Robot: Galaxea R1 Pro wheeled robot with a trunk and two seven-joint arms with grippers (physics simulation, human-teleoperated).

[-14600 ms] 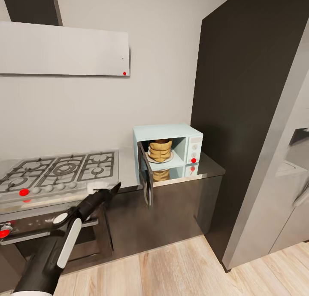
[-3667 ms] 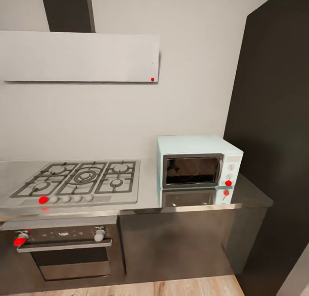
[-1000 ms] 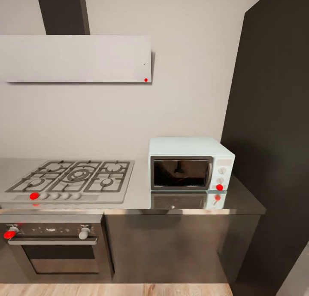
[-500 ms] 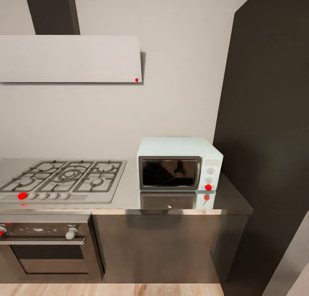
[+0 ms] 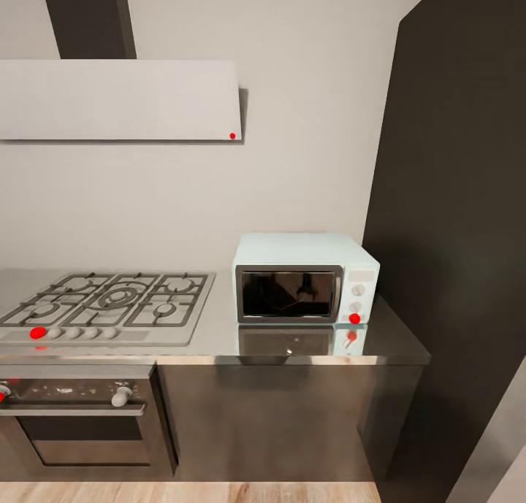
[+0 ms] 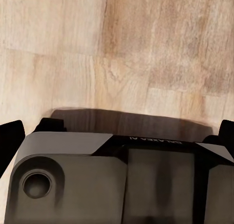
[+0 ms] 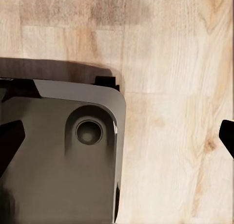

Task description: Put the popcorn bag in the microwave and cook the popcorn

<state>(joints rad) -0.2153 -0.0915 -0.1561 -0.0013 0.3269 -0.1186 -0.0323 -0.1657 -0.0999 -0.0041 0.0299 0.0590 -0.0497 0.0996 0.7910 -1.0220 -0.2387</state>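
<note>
The pale-blue microwave stands on the grey countertop at the right end, its dark glass door shut. A red light glows low on its white control panel. The popcorn bag and the popcorn are hidden; I make out nothing through the glass. In the left wrist view my left gripper is open over the robot's dark base and the wood floor, with nothing between its fingers. My right gripper is open too, over the base and floor.
A steel gas hob lies left of the microwave, with a steel built-in oven below it. A flat grey hood hangs on the wall above. A tall dark cabinet rises right of the counter.
The microwave door, open earlier with the bag inside, is now shut. My left arm has left the head view. The head camera has shifted; in the last half second nothing moved.
</note>
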